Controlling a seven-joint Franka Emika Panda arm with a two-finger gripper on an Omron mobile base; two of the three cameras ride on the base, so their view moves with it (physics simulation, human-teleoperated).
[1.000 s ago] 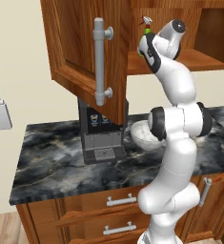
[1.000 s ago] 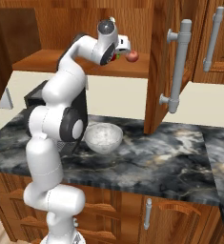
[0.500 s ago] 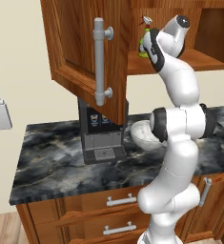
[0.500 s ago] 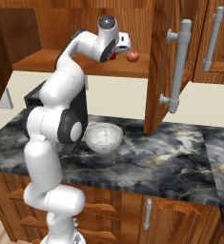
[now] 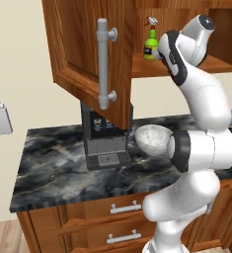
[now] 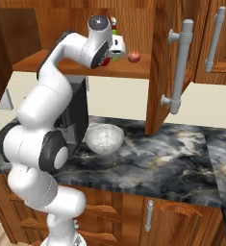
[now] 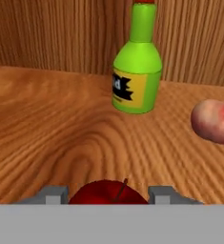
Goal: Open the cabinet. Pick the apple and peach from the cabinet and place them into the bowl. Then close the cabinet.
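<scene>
The cabinet stands open, its left door [image 5: 83, 54] swung out toward me and its right door [image 6: 162, 62] ajar. My gripper [image 7: 108, 195] reaches onto the cabinet shelf [image 7: 61, 128]. Its two fingertips press the sides of the red apple [image 7: 108, 194], which is lifted off the wood. In the right base view the apple [image 6: 106, 61] shows red under the hand. The peach [image 7: 213, 120] lies on the shelf to the right, apart from the hand, and is also visible as the peach [image 6: 133, 57] from the right. The white speckled bowl [image 5: 153, 137] sits on the counter below.
A green spray bottle [image 7: 137, 71] stands upright at the back of the shelf, just behind the apple. A black coffee machine [image 5: 105, 143] sits under the left door, beside the bowl [image 6: 104, 138]. The dark marble counter [image 6: 182, 158] runs out to the right.
The hand has drawn back toward the front of the shelf and the jaws have narrowed around the apple. Peach, bottle and bowl have stayed put.
</scene>
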